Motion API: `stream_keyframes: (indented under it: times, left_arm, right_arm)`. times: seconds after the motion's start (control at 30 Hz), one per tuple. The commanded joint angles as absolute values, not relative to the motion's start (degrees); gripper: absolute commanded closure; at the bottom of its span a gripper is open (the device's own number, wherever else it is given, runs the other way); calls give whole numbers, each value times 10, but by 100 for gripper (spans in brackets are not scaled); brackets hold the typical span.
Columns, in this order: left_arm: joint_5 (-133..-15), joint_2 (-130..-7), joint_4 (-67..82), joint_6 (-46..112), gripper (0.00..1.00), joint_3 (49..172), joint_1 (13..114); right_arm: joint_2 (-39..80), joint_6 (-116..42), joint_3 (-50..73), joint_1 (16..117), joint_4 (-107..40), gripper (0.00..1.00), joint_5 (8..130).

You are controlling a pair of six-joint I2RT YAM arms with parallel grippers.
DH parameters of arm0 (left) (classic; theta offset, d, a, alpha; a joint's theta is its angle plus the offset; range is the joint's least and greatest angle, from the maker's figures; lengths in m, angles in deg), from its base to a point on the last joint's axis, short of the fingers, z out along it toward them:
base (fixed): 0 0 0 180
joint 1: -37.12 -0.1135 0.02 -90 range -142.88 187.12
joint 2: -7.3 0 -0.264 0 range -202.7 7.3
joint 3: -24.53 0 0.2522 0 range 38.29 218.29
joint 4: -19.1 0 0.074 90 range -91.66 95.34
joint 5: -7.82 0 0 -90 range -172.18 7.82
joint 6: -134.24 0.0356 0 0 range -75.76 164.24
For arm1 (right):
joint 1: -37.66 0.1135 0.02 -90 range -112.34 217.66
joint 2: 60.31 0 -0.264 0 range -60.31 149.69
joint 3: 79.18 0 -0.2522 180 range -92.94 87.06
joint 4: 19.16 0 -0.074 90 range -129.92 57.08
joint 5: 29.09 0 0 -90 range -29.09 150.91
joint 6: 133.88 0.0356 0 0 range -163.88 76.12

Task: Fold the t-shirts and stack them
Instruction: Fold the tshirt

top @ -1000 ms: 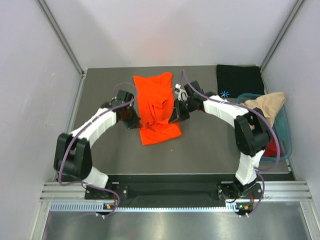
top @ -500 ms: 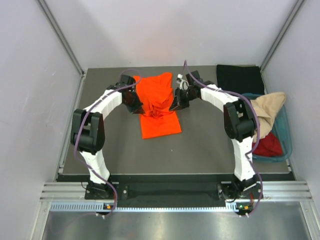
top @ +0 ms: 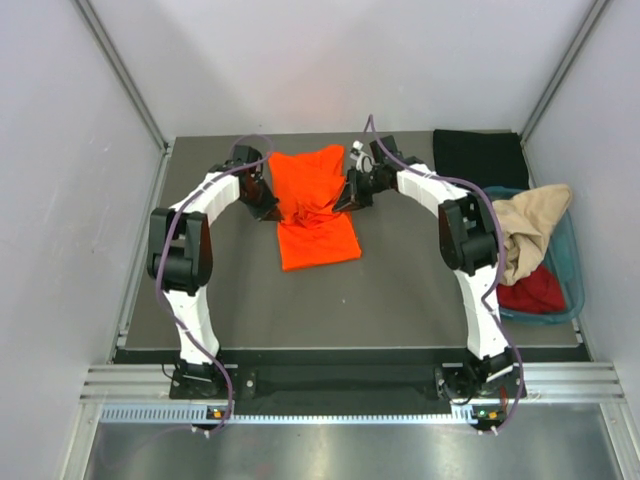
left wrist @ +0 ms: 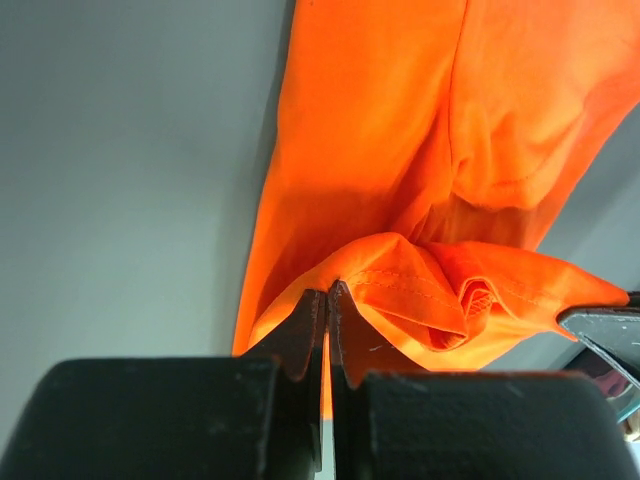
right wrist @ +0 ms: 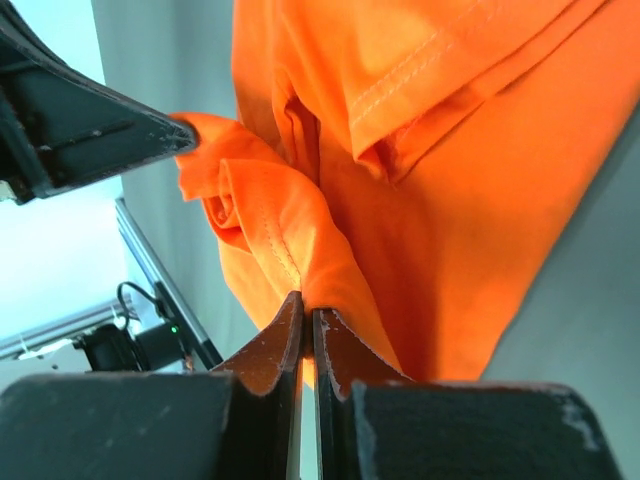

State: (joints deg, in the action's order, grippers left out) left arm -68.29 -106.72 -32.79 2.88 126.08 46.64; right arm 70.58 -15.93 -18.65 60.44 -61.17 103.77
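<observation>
Top view first: the orange t-shirt (top: pixel 315 210) lies on the table well to the left of the teal tub (top: pixel 573 275). An arm reaches in at each side edge, about halfway along the shirt. The left gripper (top: pixel 268 205) is on the edge farther from the tub and the right gripper (top: pixel 345 198) is on the edge nearer it. The black shirt (top: pixel 478 158) lies flat just behind the tub, the beige one (top: pixel 530 225) is draped over its rim, and the dark red one (top: pixel 535 290) sits inside.

Left wrist cam: the jaws are pressed together on a stitched hem of the orange cloth. The fabric bunches up right past the tips, and the rest of the shirt stretches away flat.

Right wrist cam: same deal. The jaws are shut tight on a folded-over edge of orange, and the other claw pokes in from the side away from the tub.

My read is that this is mid-fold on the orange one, with the lifted hem being doubled over the shirt. The next move probably needs both pinches carried along evenly, so the layer lands square, before they let go.
</observation>
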Motion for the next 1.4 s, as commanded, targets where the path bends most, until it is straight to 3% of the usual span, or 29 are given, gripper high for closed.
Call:
stream_keyframes:
  times: [0.0, 0.93, 0.97, 1.0, 1.07, 1.1, 1.3, 1.37]
  left_arm:
    - [-676, -1072, -313, 34, 100, 1293, 462]
    - [-668, -1134, -310, 29, 99, 1329, 445]
    - [-669, -1135, -311, 29, 93, 1329, 444]
    - [-672, -1133, -314, 28, 74, 1331, 444]
    - [-686, -1124, -318, 30, 60, 1328, 444]
    - [-703, -1109, -320, 36, 48, 1325, 444]
    - [-754, -1005, -339, 71, 42, 1288, 445]
    - [-737, -957, -332, 74, 41, 1245, 450]
  right_arm:
    - [716, -152, -225, 595, -591, 99, 1052]
    - [775, -135, -256, 576, -575, 95, 1086]
    - [775, -135, -256, 575, -575, 93, 1086]
    - [774, -136, -256, 573, -576, 84, 1086]
    - [770, -139, -258, 572, -587, 74, 1082]
    - [767, -148, -260, 566, -596, 67, 1079]
    - [727, -246, -295, 548, -756, 43, 996]
    - [696, -288, -294, 549, -806, 41, 956]
